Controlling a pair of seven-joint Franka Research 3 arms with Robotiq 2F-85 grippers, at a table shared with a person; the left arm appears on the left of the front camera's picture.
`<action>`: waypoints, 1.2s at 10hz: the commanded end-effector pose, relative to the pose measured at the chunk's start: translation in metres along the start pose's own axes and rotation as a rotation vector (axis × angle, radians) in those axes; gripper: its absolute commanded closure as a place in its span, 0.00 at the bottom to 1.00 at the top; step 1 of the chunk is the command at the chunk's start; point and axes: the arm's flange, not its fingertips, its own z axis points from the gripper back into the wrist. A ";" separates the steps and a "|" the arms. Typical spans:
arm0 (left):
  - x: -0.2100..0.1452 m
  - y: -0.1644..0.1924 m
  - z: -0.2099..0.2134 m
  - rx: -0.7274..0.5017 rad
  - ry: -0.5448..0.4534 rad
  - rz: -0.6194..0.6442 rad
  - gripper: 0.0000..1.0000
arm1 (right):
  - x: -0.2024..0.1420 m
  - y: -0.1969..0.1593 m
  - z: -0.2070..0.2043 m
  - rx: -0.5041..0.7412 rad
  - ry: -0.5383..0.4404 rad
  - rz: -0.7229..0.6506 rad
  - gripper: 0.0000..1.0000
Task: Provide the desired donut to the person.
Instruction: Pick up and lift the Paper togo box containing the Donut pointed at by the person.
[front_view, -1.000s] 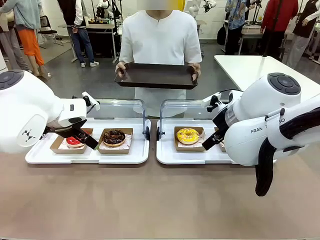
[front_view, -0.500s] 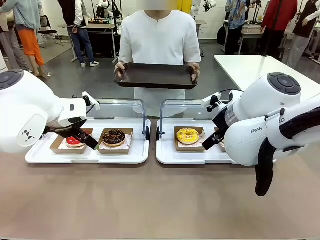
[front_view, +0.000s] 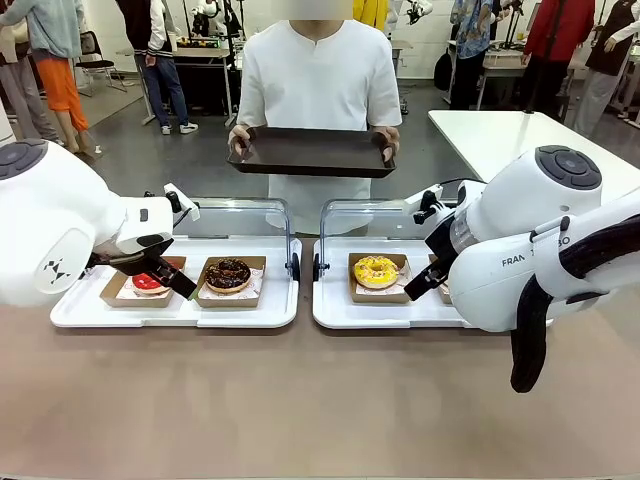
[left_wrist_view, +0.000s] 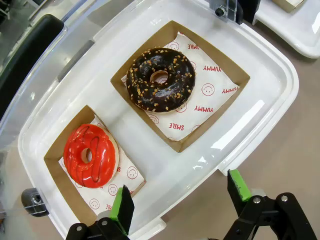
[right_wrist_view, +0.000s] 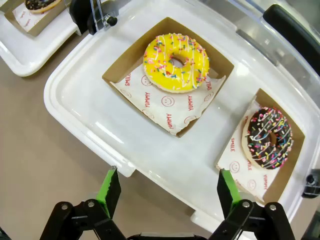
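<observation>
Status: no donut has been picked up.

- The left gripper (left_wrist_view: 180, 195) hangs above the near edge of the left white tray (left_wrist_view: 270, 75), jaws wide apart and holding nothing.
- The right gripper (right_wrist_view: 168, 185) hangs above the near edge of the right white tray (right_wrist_view: 75, 115), jaws likewise spread and empty.
- All 4 donuts sit in their cardboard boxes. The red donut (left_wrist_view: 91, 155) is at the left end of the left white tray and the chocolate nut donut (left_wrist_view: 160, 79) at its right end. The yellow sprinkled donut (right_wrist_view: 176, 55) is at the left end of the right white tray and the chocolate sprinkled donut (right_wrist_view: 269, 137) at its right end.
- The person (front_view: 320, 90) stands at the table's far edge holding a bare dark serving tray (front_view: 312, 152) with both hands.

Remaining steps, as judged: select, grasp, lift and deliver 1 donut to the dark serving tray.

Limits of view: nothing indicates which donut is wanted. In the front view the right arm covers the right end of the right white tray, and the left gripper overlaps the red donut.
</observation>
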 end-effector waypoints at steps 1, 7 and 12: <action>0.000 0.000 0.000 0.000 0.000 0.000 0.00 | 0.000 0.000 0.000 0.000 0.000 0.001 0.00; 0.019 0.007 0.084 -0.067 0.086 -0.030 0.00 | 0.017 -0.005 0.079 0.016 0.065 -0.027 0.00; 0.067 0.022 0.182 -0.030 0.217 -0.045 0.00 | 0.059 -0.009 0.195 0.033 0.262 0.005 0.00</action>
